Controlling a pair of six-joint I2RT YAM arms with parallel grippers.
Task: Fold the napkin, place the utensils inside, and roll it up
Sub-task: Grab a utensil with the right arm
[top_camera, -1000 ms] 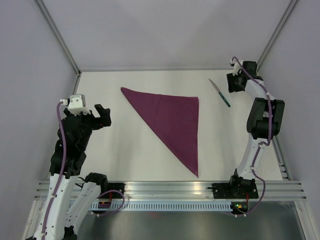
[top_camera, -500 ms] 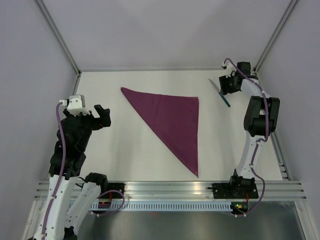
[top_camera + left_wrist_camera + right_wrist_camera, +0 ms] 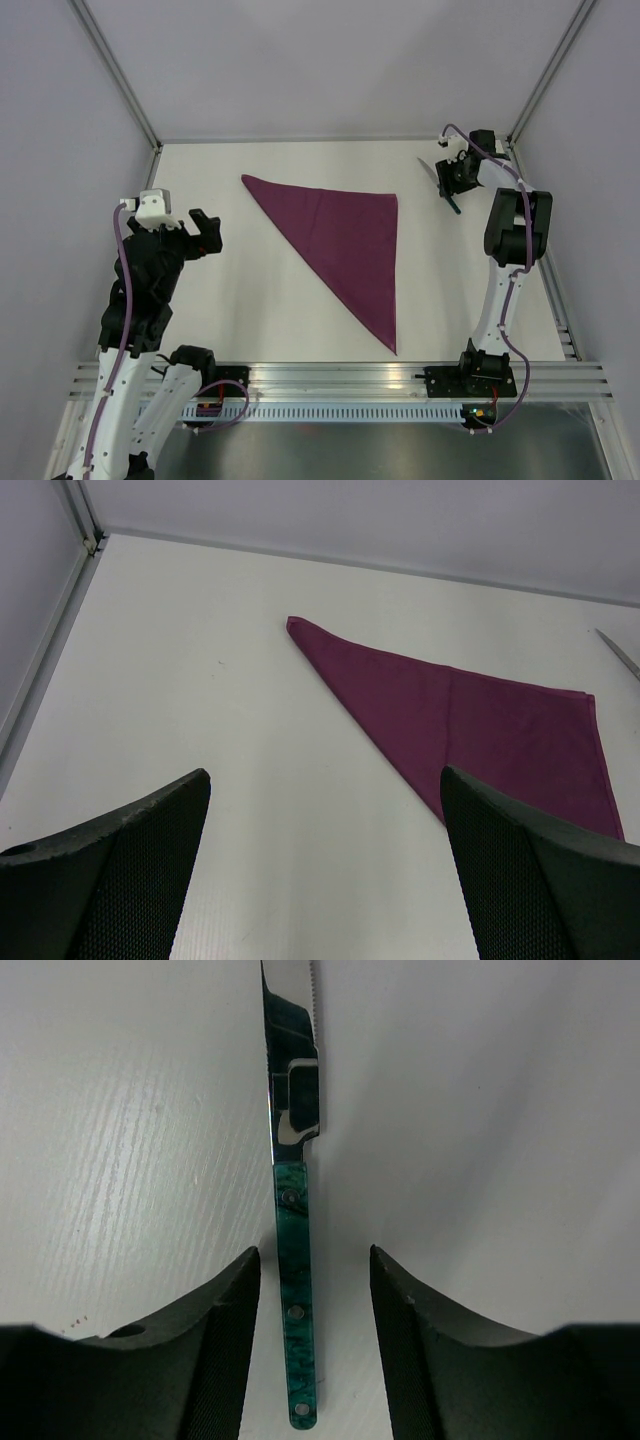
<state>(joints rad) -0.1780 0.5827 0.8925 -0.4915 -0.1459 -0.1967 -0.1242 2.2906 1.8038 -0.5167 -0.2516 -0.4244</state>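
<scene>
Bright even light, mirror glare on knife (image 3: 293,1200)

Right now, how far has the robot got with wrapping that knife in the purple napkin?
Done: the napkin lies folded into a triangle. In hand: the right arm has its jaws open astride the green handle of the knife, not yet gripping. Left: putting the knife on the napkin and rolling it up.

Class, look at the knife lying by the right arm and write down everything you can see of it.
The knife has a shiny silvery blade, serrated along one edge, and a slim marbled green handle with small rivets. It lies flat on the white table at the far right. The right gripper straddles the handle with open jaws; a gap shows on each side, so only the table touches it.
</scene>
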